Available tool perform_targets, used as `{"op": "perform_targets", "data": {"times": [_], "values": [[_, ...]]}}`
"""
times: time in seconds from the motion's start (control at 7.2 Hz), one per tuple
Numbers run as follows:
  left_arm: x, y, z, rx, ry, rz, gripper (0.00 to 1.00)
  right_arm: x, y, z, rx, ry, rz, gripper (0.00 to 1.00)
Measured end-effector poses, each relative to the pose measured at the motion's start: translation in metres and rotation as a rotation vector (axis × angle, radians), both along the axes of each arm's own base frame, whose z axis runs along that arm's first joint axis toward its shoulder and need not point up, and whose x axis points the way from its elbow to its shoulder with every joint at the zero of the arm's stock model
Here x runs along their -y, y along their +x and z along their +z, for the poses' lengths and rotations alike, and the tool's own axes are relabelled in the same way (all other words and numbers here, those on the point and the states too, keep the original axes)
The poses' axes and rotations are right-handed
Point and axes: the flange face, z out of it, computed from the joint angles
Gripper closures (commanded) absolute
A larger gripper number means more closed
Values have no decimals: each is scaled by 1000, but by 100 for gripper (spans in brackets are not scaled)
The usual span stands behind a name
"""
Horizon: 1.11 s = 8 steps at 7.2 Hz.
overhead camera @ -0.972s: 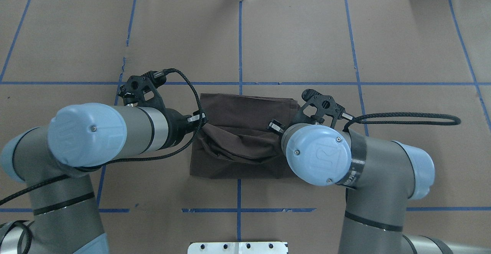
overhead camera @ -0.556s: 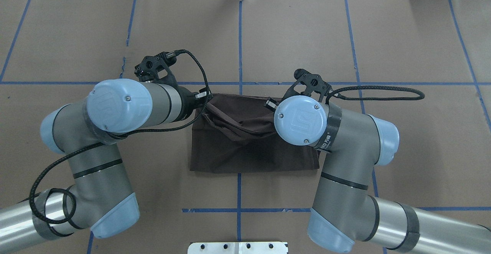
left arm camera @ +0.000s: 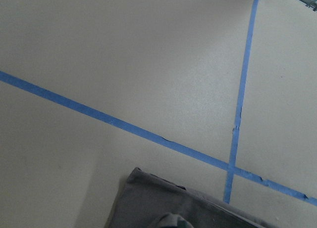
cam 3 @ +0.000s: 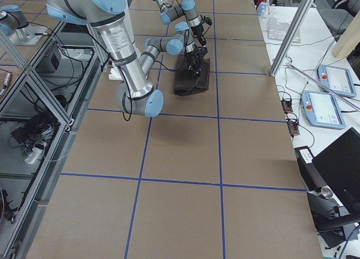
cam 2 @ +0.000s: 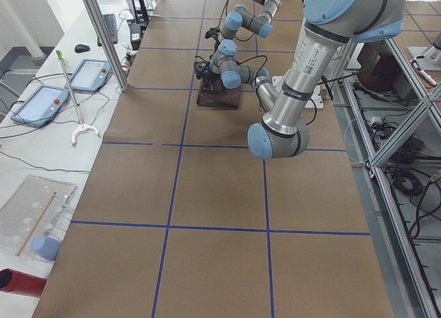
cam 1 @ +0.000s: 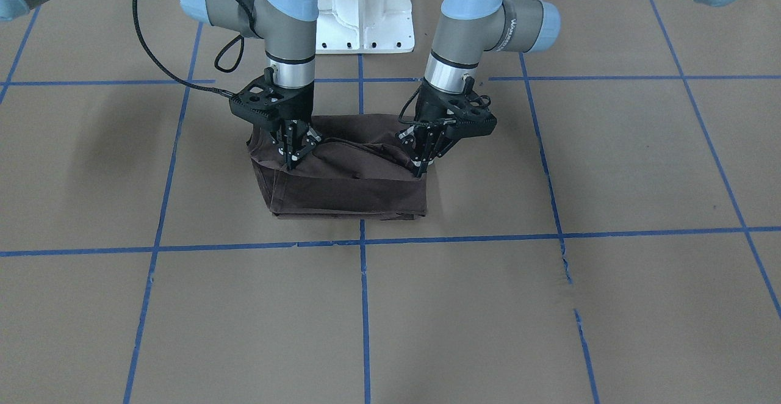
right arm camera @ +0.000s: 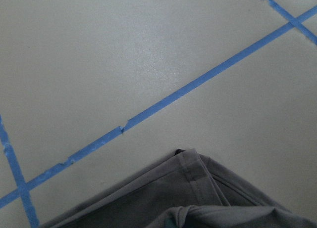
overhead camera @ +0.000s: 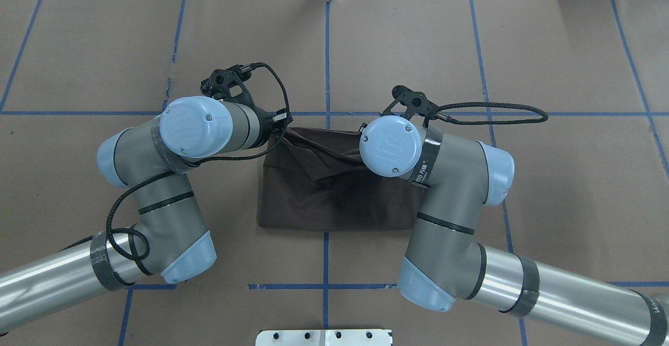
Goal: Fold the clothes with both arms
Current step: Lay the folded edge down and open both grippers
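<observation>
Half folded at least, by the look of it: T-shirt in a compact rectangle mid-way across the table, one slack upper layer held up at both corners, pinched tight in the left gripper and right gripper, yet to be laid flat and let go.

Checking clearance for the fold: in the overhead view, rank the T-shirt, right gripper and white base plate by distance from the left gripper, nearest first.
1. T-shirt: held by the left gripper, at its far-left corner.
2. right gripper: across the shirt's far edge, on the view's right.
3. white base plate: bottom edge, by the robot, clearly farthest.
</observation>
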Motion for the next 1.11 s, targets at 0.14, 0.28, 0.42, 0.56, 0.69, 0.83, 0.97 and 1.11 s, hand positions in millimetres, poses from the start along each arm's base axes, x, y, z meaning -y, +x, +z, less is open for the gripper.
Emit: {"op": "perform_targets", "data": {"times": [0.14, 0.28, 0.42, 0.56, 0.69, 0.83, 0.97, 1.11], "values": [[8, 12, 9, 6, -1, 0, 100, 8, -9, 8, 7, 4, 4, 100], [13, 20, 16, 7, 0, 0, 100, 13, -14, 13, 12, 10, 3, 100], [15, 24, 18, 5, 2, 2, 26, 17, -14, 16, 12, 16, -8, 36], [16, 24, 21, 14, 16, 11, 0, 22, -11, 16, 9, 22, -32, 0], [16, 21, 22, 33, 53, 35, 0, 26, -7, 15, 3, 36, -62, 0], [15, 12, 19, 50, 106, 66, 0, 29, 0, 9, 8, 53, -81, 0], [13, -8, 20, 58, 150, 110, 0, 29, 7, -4, 22, 74, -99, 0], [11, -26, 24, 59, 173, 153, 0, 26, 10, -18, 40, 94, -118, 0]]}}
